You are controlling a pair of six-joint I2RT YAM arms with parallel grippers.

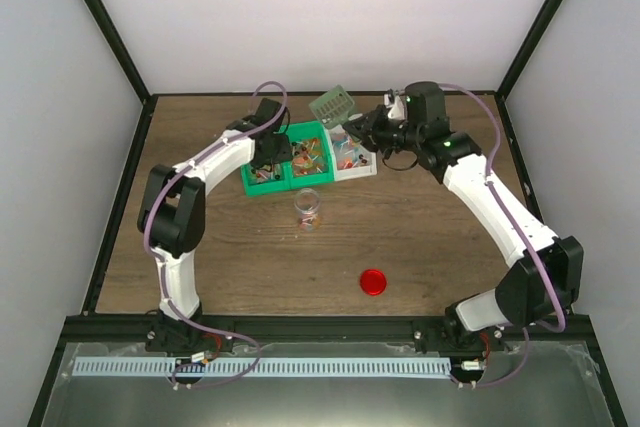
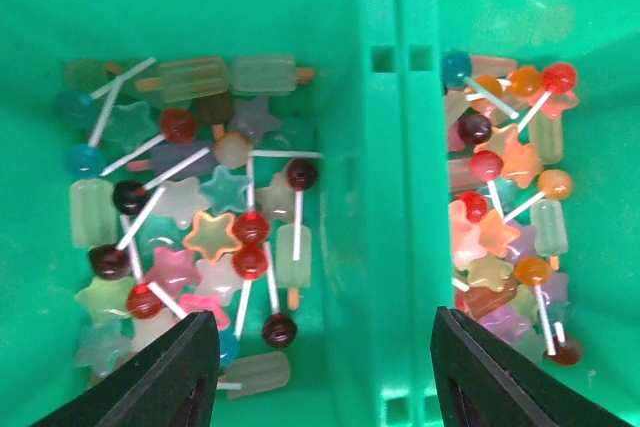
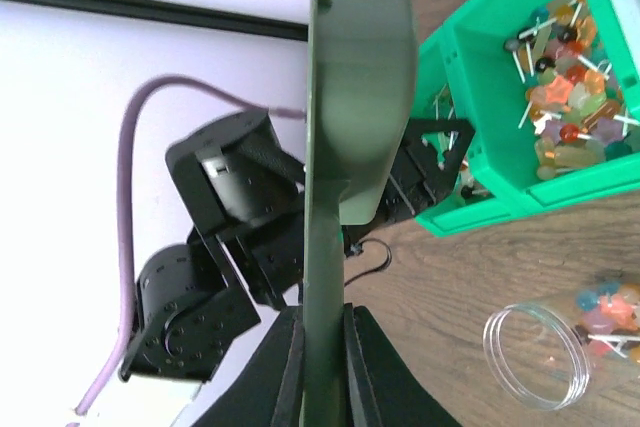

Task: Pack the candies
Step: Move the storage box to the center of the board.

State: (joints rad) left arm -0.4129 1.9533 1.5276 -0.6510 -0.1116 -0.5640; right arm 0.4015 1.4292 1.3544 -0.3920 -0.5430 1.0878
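The candies are tiny lollipops, stars and ice-lolly shapes lying in a green two-compartment bin. They fill its left compartment and its right one. My left gripper hangs open low over the bin, one finger on each side of the dividing wall, with nothing between them. My right gripper is shut on the handle of a flat grey-green scoop, held up in the air behind the bins. A small clear jar on the table holds a few candies.
A white bin with more sweets sits against the green bin's right side. A round red lid lies on the wooden table towards the front. Walls close off the back and both sides.
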